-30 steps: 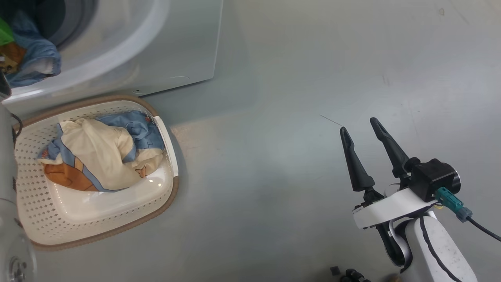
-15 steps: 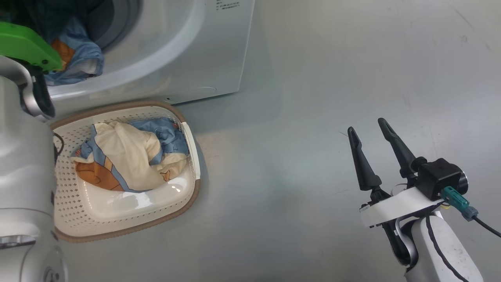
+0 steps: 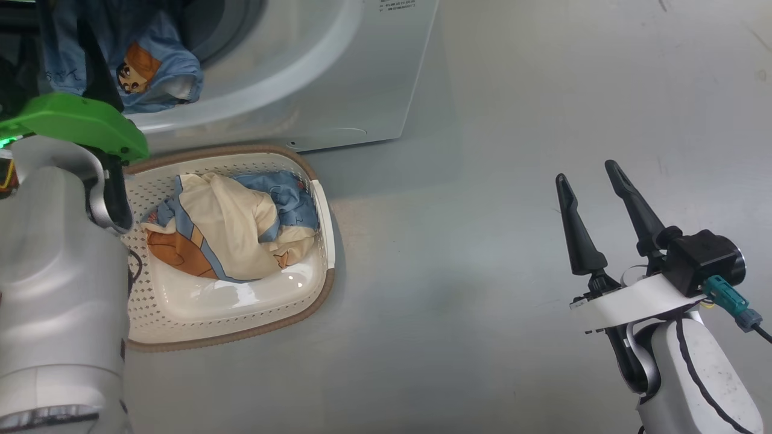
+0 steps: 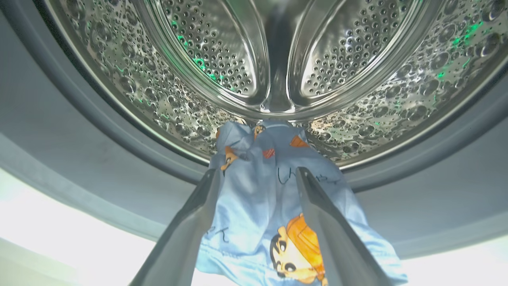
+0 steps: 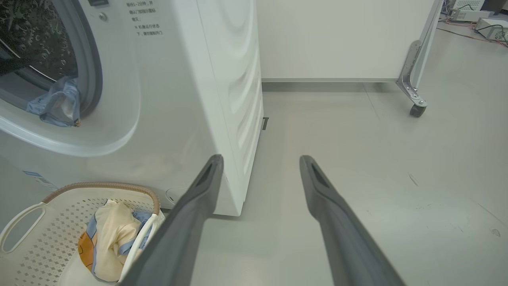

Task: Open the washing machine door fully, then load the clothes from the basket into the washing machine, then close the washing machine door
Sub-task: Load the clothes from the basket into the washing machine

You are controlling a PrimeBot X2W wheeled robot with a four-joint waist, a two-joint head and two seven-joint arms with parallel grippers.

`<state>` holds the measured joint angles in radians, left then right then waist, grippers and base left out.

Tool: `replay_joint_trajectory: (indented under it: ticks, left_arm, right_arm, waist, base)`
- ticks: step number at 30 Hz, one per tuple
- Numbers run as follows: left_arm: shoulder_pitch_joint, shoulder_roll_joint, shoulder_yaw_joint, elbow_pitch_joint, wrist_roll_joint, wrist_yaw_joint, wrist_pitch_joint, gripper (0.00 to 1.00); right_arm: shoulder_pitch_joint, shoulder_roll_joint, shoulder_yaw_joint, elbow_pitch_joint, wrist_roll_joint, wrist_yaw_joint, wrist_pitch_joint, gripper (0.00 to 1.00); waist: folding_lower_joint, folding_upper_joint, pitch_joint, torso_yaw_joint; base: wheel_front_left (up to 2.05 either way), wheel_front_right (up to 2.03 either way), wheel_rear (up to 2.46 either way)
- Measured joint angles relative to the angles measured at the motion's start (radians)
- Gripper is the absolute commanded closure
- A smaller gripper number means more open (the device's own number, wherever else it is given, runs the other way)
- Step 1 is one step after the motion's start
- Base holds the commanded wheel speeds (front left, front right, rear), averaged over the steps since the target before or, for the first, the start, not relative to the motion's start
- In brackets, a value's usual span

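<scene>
The washing machine (image 3: 338, 78) stands at the top left with its opening uncovered; its door is out of view. One light blue garment (image 3: 154, 72) with cartoon figures hangs over the grey gasket (image 4: 119, 135), partly inside the steel drum (image 4: 278, 51). My left gripper (image 4: 257, 171) is open just above this garment (image 4: 254, 214), its fingers astride the cloth. More clothes (image 3: 232, 232), cream and blue, lie in the basket (image 3: 241, 325) on the floor before the machine (image 5: 178, 79). My right gripper (image 3: 594, 175) is open and empty over bare floor, far right of the basket (image 5: 24, 214).
My pale left forearm (image 3: 60, 283) with a green part (image 3: 78, 120) covers the basket's left side. A white panel on a castor foot (image 5: 414, 107) stands behind the machine's right side. Grey floor (image 3: 458, 271) stretches between basket and right gripper.
The camera has moved, so the whole picture slid right and slightly up. My left forearm now shows further in. The blue garment still hangs at the opening; the right gripper stays open.
</scene>
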<state>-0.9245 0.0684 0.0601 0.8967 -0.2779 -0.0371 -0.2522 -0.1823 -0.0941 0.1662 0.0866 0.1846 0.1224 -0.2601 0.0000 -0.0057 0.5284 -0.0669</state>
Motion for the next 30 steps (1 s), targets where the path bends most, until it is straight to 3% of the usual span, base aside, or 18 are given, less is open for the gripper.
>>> replay_joint_trajectory:
  ticks: [17, 30]
  left_arm:
    - [0.293, -0.041, 0.036, -0.204, -0.065, -0.043, 0.0, 0.0]
    - [0.479, -0.045, -0.012, -0.332, -0.082, -0.061, 0.0, 0.0]
  right_arm:
    - [-0.015, -0.004, -0.03, -0.015, -0.009, 0.0, 0.0, 0.0]
    - [-0.015, -0.002, -0.042, -0.026, -0.01, 0.0, 0.0, 0.0]
  waist:
    - [0.0, 0.0, 0.01, 0.045]
    - [0.0, 0.0, 0.014, 0.038]
  base:
    - [0.0, 0.0, 0.0]
    - [0.0, 0.0, 0.0]
